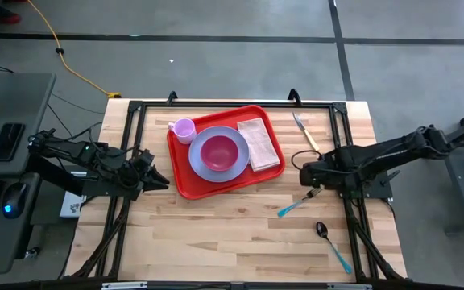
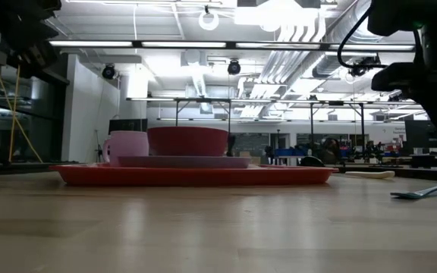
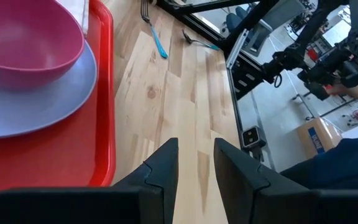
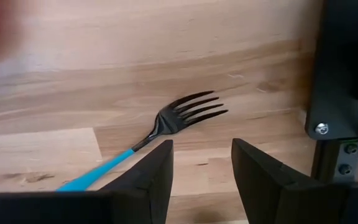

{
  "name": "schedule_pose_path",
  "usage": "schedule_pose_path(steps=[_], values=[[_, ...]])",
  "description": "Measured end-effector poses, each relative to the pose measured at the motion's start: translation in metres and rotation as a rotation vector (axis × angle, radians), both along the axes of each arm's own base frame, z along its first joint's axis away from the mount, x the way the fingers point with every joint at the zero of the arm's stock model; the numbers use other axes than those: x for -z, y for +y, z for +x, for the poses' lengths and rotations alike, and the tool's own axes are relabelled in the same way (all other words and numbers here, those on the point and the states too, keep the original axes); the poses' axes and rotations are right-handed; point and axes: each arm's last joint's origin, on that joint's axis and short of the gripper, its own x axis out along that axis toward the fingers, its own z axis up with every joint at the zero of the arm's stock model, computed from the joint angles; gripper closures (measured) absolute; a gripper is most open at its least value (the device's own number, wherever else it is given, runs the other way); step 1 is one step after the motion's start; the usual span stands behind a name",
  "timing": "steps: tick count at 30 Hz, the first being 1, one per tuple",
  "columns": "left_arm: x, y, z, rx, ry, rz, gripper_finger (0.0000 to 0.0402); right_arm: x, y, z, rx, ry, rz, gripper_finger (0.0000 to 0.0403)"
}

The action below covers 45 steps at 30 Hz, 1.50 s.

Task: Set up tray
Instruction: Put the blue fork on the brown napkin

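Fork (image 4: 166,127) sits right under my right gripper (image 4: 201,168), black tines, blue handle, lying flat on the table (image 1: 232,234). Right fingers are parted, straddling air just short of the tines, nothing held. Left gripper (image 3: 194,165) hovers high off the tray's left side, fingers also apart and empty.

Tray (image 1: 185,173), red, sits mid-table toward the far side, carrying the lavender plate (image 1: 200,167), magenta bowl (image 1: 219,151), pink cup (image 1: 184,129) and a napkin (image 1: 259,143). Spoon (image 1: 331,244) lies well apart, nearer the front edge; a knife (image 1: 304,132) lies beyond the tray's right side.

My guess: fork pickup is next. Risks:
- Fork is flat and thin, so fingers may scrape the table and close above it, or pinch only the tines and let it pivot.
- Handle angles away from me, so a misaligned close could flick it toward the spoon.
- Metal frame post (image 4: 344,93) is just beside the fork, so a sideways correction may knock it.
- Left gripper sits well above the tray rim, so only a careless descent could shift the whole setup.
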Motion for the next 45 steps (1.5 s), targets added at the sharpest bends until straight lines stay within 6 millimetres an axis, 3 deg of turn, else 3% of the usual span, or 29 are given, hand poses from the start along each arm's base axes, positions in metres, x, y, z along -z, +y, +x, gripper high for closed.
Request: schedule_pose_path(steps=[12,21,35,45], values=[[0.000,0.000,0.000,0.002,-0.001,0.006,0.0268,0.024,0.004,0.021,0.014,0.118,0.030,0.0261],[0.000,0.000,0.000,0.003,0.003,0.007,0.0268,0.031,0.004,0.019,0.015,0.226,0.008,0.0261],[0.001,0.000,0.000,0.014,0.000,0.032,0.0268,0.032,-0.008,0.021,0.057,0.221,-0.025,0.0261],[0.001,0.000,0.000,0.022,0.001,0.029,0.0268,0.062,-0.009,0.012,0.077,0.173,0.046,0.0261]])
